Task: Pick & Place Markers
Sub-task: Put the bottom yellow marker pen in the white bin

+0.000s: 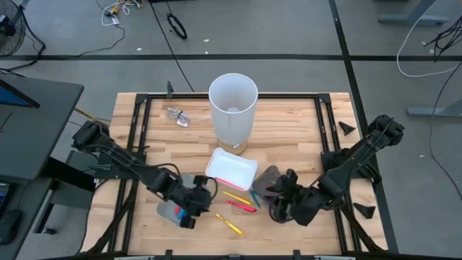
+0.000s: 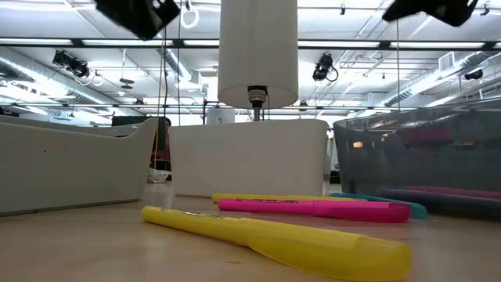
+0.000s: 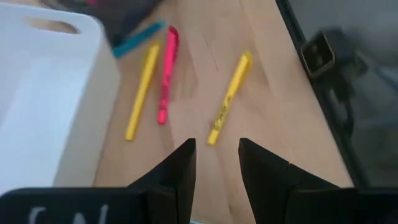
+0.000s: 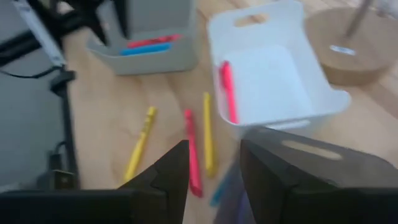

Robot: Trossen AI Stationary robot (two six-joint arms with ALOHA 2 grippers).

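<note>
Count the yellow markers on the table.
2. One yellow marker lies alone near the front edge; the second yellow marker, between white tray and pink marker. Trays may hide others.

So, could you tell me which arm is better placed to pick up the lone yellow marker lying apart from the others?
Left, probably: the left gripper is open and points at the lone yellow marker.

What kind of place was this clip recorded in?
Most likely a lab or workshop: a wooden worktable on a grey floor with loose cables, and exposed ceiling ducts with strip lights overhead.
</note>
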